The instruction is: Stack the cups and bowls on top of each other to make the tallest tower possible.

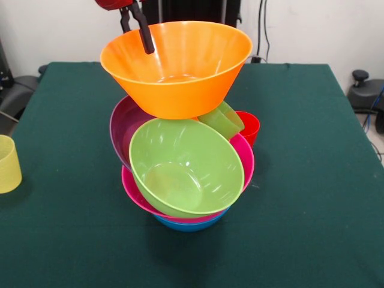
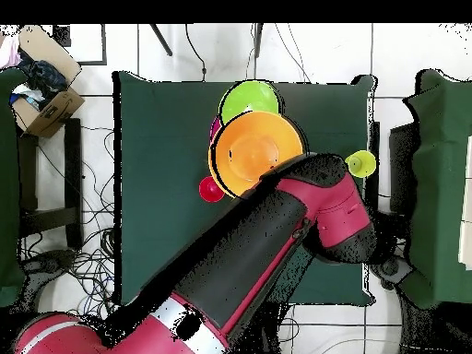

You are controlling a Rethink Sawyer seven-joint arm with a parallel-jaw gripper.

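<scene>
A tower stands mid-table: a blue bowl (image 1: 192,225) at the bottom, a pink bowl (image 1: 246,161) in it, then a lime green bowl (image 1: 186,165) tipped toward the camera against a purple bowl (image 1: 122,127). A tilted green cup (image 1: 223,119) lies under the orange bowl (image 1: 180,66) on top. My gripper (image 1: 137,31) straddles the orange bowl's far-left rim, one finger inside and one outside, wide open. A red cup (image 1: 249,126) stands behind the pile. A pale yellow cup (image 1: 7,163) sits apart at the left edge. From overhead, my arm (image 2: 304,212) covers the gripper beside the orange bowl (image 2: 258,152).
The dark green table (image 1: 312,180) spreads wide around the pile. Overhead, the red cup (image 2: 210,189) and yellow cup (image 2: 360,164) flank the arm. A cardboard box (image 2: 46,101) and cables lie on the floor beside the table.
</scene>
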